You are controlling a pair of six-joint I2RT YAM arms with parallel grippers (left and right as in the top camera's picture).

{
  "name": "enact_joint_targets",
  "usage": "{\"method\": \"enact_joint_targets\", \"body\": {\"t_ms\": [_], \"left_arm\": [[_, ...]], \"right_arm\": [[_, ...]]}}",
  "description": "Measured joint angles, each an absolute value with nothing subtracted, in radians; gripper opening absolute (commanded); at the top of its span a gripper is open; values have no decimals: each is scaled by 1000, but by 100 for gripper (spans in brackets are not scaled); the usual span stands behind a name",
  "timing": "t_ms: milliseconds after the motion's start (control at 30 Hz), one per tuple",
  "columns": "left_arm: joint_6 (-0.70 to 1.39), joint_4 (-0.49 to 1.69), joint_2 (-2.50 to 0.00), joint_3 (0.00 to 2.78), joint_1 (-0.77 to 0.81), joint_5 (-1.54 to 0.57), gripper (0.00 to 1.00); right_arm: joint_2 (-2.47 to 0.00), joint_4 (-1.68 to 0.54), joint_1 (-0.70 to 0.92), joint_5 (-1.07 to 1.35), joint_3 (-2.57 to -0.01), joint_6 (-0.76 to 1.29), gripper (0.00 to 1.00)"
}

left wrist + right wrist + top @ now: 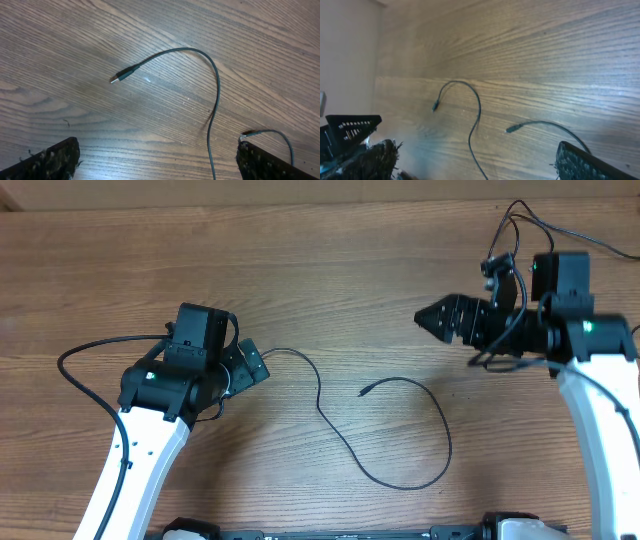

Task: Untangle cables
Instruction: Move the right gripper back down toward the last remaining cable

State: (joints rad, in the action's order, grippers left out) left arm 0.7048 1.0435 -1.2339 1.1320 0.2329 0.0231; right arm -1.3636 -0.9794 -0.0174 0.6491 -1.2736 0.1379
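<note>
A thin black cable (pixel 400 485) lies loose on the wooden table in an open S-shaped curve and reads as one continuous cord. One end (pixel 272 352) lies next to my left gripper (pixel 255 365); the other end (pixel 363 392) lies mid-table. In the left wrist view a silver plug tip (pixel 116 78) shows, the cord (pixel 216 90) runs down between the wide-apart fingers (pixel 157 145), and a second end (pixel 245 134) lies by the right fingertip. My right gripper (pixel 432 318) is apart from the cable, at the upper right, open and empty (pixel 477 147). Both ends show in its view (pixel 435 106) (pixel 510 130).
Thicker black wires (pixel 520 220) loop off the right arm and the left arm (pixel 80 365). A dark frame runs along the table's near edge (pixel 350 532). A beige surface (pixel 345 50) borders the table in the right wrist view.
</note>
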Motion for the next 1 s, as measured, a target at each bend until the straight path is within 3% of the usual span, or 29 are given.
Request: {"method": "enact_joint_targets", "body": {"t_ms": [600,1000], "left_arm": [[705,1043,-1234,1132,233,23,99],[705,1044,-1234,1132,233,23,100]], "right_arm": [[-957,-601,-8,654,-654,334,100],[-927,-555,-5,788,-581,368,100]]}}
